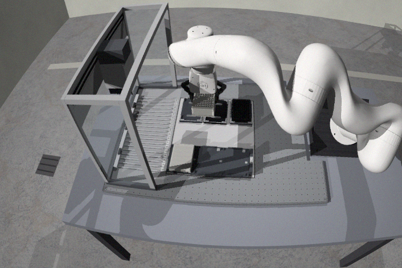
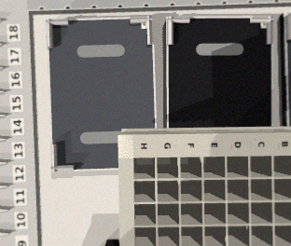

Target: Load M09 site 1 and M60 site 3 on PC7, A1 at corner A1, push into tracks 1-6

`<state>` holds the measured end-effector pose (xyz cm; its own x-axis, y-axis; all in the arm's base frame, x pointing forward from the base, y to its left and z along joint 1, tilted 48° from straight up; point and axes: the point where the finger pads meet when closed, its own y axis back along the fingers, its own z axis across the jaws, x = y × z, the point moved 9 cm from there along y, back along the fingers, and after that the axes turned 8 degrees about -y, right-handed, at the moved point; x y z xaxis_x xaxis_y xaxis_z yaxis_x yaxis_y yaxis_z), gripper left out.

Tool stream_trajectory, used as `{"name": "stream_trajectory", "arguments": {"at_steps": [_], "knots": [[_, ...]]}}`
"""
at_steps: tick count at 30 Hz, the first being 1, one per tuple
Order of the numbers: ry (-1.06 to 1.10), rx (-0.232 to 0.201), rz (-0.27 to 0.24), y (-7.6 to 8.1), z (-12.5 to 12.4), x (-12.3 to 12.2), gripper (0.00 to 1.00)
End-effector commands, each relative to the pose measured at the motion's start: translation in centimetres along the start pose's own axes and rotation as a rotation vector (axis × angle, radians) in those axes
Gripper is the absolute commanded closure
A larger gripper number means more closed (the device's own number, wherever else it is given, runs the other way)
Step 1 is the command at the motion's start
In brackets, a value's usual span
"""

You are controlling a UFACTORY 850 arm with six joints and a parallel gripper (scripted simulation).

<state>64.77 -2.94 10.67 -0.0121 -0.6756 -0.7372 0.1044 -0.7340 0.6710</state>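
- Holding M09 (image 1: 203, 104), the deep-well block: gripper (image 1: 203, 96) is clamped on it, fingers spread wide across the block's body.
- Arm (image 1: 246, 60) reaches from its base at the table's right side, snakes through two bends, and ends in a wrist pointing straight down over the nest row (image 1: 216, 122).
- Dark finger links bow out on both sides of the wrist housing, just above the block.
- M09 sits lifted above the nest row, level, roughly over the gap between the two nests nearest the rails (image 1: 152, 128).
- Wrist view: M09 (image 2: 224, 191) fills the lower right, column letters H to A along its top edge, square wells below.
- Behind the block, two nests show bare floors: the one beside the rails (image 2: 103, 93), grey, and the next one along (image 2: 219, 79), darker. Each has corner locators and a pale slot.
- Third nest (image 1: 241, 111), farthest from the rails, carries a dark plate; can't read a label, only a sliver shows at the wrist view's right edge.
- Track numbers 9 to 18 (image 2: 15, 126) run down the apron edge, left of the nest row in the wrist view.
- PC7 (image 1: 210, 161) lies on the apron, on the near side of the nest row, one end up against the rails. Its sites look dark, with a pale rectangular patch over the rail end; can't tell what that patch is.
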Motion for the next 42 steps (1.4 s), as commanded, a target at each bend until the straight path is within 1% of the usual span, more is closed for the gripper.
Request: {"name": "stream_trajectory", "arguments": {"at_steps": [1, 14, 16, 31, 33, 42], "knots": [[0.001, 0.010, 0.003, 0.2, 1.4, -1.5, 1.00], [0.001, 0.010, 0.003, 0.1, 6.0, -6.1, 1.00], [0.001, 0.010, 0.003, 0.1, 6.0, -6.1, 1.00], [0.001, 0.010, 0.002, 0.0, 11.3, -11.4, 1.00], [0.001, 0.010, 0.002, 0.0, 11.3, -11.4, 1.00], [0.001, 0.009, 0.002, -0.1, 14.4, -14.6, 1.00]]}}
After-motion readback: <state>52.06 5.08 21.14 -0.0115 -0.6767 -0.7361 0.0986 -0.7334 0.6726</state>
